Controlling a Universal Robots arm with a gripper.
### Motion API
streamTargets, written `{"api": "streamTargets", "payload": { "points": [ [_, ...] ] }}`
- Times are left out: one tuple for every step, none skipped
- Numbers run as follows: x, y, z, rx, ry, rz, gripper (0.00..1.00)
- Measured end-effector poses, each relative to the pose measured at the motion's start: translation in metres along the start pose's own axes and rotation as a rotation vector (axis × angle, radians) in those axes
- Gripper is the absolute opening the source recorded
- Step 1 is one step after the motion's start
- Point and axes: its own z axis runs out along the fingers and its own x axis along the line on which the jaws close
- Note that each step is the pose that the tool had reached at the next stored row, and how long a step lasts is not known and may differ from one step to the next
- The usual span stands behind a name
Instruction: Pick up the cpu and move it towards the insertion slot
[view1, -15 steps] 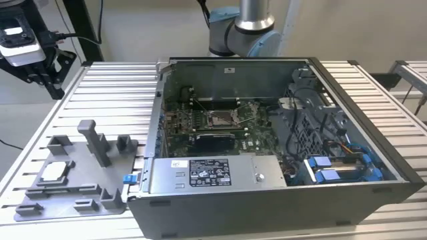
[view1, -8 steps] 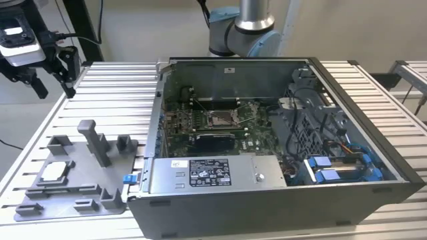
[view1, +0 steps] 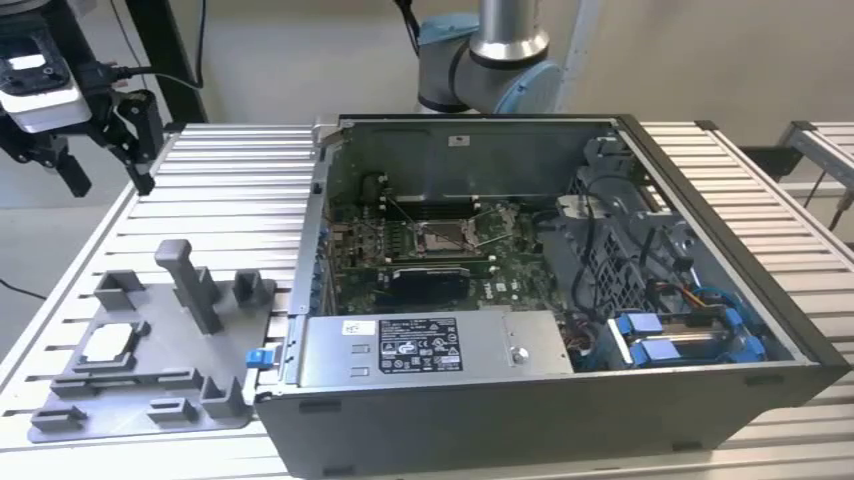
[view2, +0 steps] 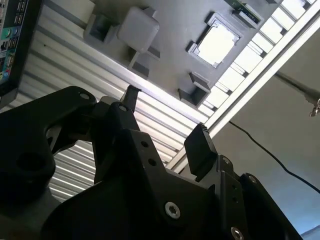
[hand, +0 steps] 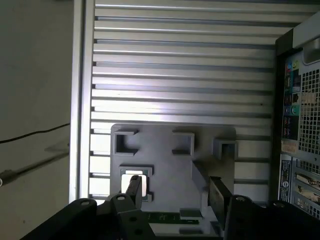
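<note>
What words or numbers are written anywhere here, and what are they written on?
White label on the grey metal box: printed lines and symbols, too small to read.
Stickers on the computer's back panel, in the first wrist view: too blurred to read.
The cpu: pale face, no marks I can make out.
No other writing can be read.

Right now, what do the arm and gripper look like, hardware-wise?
Silver metal arm tube with grey rounded joints and a pale blue cap. Matte black two-finger gripper with linked, angular fingers and silver screw heads. A white-and-black module sits on it; a black cable runs off.
</note>
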Motion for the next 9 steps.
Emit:
{"api": "streamTargets", "payload": {
  "points": [
    [0.0,0.0,0.0004,-0.0001,-0.0001,0.0,1.0],
    [0.0,0.0,0.0011,0.0,-0.0001,0.0,1.0],
    [0.0,-0.0001,0.0019,-0.0002,-0.0003,0.0,1.0],
    [0.0,-0.0001,0.0029,-0.0001,-0.0003,0.0,1.0],
    [0.0,-0.0002,0.0039,-0.0001,-0.0002,0.0,1.0],
    [0.0,-0.0002,0.005,-0.0001,-0.0003,0.0,1.0],
    [0.0,-0.0002,0.0061,-0.0001,-0.0002,0.0,1.0],
    [0.0,-0.0003,0.0071,-0.0001,-0.0003,0.0,1.0],
    [0.0,-0.0003,0.0081,-0.0001,-0.0003,0.0,1.0]
  ]
}}
